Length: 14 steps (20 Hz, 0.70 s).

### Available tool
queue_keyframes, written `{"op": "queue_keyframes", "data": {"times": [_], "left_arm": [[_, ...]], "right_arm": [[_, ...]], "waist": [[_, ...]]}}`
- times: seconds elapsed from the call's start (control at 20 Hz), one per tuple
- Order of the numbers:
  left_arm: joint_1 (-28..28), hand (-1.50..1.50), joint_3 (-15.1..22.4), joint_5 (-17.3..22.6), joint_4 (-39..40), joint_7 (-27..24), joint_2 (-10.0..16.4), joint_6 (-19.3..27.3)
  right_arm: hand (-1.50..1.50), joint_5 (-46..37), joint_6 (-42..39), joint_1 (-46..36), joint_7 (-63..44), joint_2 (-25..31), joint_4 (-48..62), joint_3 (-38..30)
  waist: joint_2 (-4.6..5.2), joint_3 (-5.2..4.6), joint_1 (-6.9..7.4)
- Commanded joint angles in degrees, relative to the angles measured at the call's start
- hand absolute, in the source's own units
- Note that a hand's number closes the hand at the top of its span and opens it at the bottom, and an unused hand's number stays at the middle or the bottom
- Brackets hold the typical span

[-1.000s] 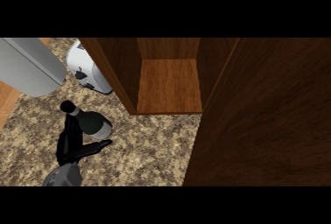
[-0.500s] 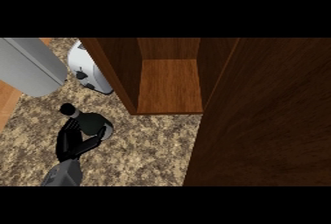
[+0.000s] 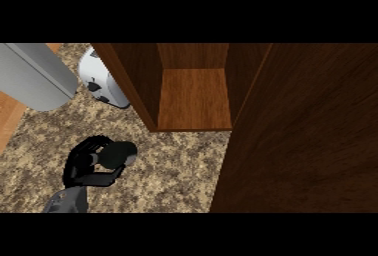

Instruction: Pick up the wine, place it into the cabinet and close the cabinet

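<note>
The wine bottle [image 3: 119, 154] shows as a dark, rounded shape on the speckled counter at the lower left, seen from above. My left hand [image 3: 83, 161] is curled round its left side, fingers over the top and thumb below, hiding much of it. The wooden cabinet [image 3: 193, 100] stands open behind and to the right of the bottle, its shelf bare. Its open door [image 3: 310, 135] fills the right side of the view. My right hand does not show.
A white toaster [image 3: 100, 80] stands on the counter just left of the cabinet's side wall. A large grey rounded object [image 3: 33, 75] lies at the upper left. Speckled counter [image 3: 177, 170] stretches between the bottle and the cabinet door.
My left hand's fingers have curled in round the wine bottle. Hand and bottle have shifted slightly down and right in the view.
</note>
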<state>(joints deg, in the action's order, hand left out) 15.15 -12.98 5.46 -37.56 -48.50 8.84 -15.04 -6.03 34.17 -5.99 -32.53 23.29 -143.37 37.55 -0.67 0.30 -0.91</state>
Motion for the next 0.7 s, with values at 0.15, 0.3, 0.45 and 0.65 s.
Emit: {"op": "queue_keyframes", "data": {"times": [0.15,0.3,0.45,0.65], "left_arm": [[-2.8,1.5,6.0,-2.1,-3.1,2.8,-2.7,-5.5],[-2.9,1.5,7.0,-0.8,-8.2,8.0,-3.3,-5.9],[-9.3,1.5,9.5,0.1,-16.2,9.6,-3.7,-8.8],[-9.8,1.5,11.7,0.1,-24.4,14.7,-8.3,-3.5]], "right_arm": [[-1.5,-2.1,0.2,2.3,-2.6,1.8,-8.7,-0.7],[-1.5,-3.3,0.2,6.0,0.8,3.4,-10.0,1.6],[-1.5,-4.6,0.9,6.2,-2.1,4.7,-11.2,1.0],[-1.5,-4.4,1.5,5.3,-1.8,4.6,-12.1,1.9]], "waist": [[0.39,-0.31,0.17],[0.26,-0.26,0.18],[0.12,-0.26,0.61],[0.13,-0.3,0.41]]}}
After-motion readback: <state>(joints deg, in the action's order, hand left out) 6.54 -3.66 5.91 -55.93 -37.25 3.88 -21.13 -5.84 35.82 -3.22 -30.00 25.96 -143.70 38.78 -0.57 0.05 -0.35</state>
